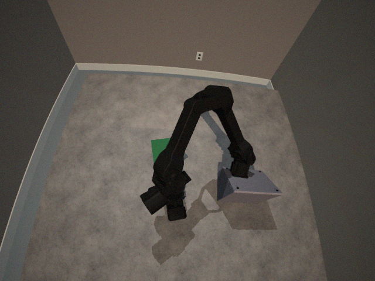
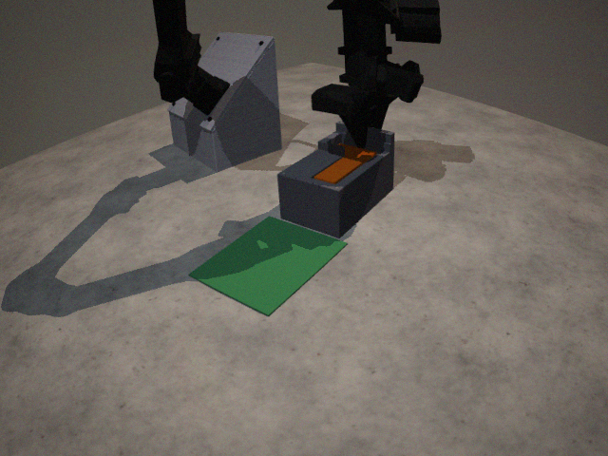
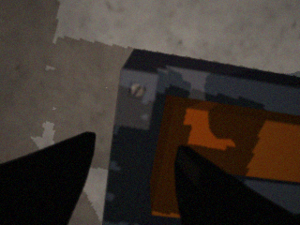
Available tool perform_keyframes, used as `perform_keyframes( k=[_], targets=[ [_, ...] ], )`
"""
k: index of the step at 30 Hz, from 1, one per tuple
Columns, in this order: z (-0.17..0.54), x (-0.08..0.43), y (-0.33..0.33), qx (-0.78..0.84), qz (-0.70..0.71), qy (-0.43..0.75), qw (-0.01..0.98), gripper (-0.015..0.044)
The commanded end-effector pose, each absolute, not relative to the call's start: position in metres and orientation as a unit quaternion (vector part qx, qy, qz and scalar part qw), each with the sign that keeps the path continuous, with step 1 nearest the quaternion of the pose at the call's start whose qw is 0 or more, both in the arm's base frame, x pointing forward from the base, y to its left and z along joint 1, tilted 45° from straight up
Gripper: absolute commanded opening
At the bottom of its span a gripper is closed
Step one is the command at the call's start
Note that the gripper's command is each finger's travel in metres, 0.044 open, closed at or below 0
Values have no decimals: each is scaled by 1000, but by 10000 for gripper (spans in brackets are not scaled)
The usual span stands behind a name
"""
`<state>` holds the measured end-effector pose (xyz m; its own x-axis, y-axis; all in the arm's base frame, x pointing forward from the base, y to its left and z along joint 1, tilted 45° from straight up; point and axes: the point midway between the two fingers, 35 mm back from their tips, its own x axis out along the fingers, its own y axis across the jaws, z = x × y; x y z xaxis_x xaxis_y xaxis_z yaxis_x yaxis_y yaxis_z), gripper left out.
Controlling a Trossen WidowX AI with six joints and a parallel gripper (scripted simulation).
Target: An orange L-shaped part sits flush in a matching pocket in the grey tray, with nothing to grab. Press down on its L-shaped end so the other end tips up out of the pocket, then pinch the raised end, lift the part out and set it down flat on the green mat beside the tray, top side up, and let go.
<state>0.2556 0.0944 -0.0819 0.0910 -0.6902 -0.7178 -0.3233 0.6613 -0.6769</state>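
Tray: dk grey block, stood on the pale mottled floor, w/ raised walls round its far end in the ext. view; a slotted screw head showed at one corner.
Tray contents: orange L-shaped part, in its pocket, lying flat as far as the views showed, top side up. Its L-shaped end was by the raised walls, partly in shadow.
Claw: the gripper was partway open, nothing grasped, fingers apart & pointing down at the walled end. In the wrist view one fingertip overlapped the L-shaped end, the other was outside the tray's outline. Contact w/ part: couldn't tell (dim light, black on shadow).
Mat: green mat, flat on the floor just beside the tray's low end, approx. half in shadow in the ext. view.
Arm: black arm, bent in a high arch; from the top it hid most of the tray & part of the mat.
Mount: grey wedge-shaped stand, dark bolts at its corners, arm's base on its slope.
Wall: white outlet plate, two dark sockets, above the pale baseboard.
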Motion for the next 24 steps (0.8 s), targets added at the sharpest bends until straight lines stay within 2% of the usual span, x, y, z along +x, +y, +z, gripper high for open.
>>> perform_keyframes(
  k=[1,24],
  targets=[
    [-88,254,87,-390,-147,660,625,180],
    [-104,255,71,-391,-147,660,625,180]
  ],
)
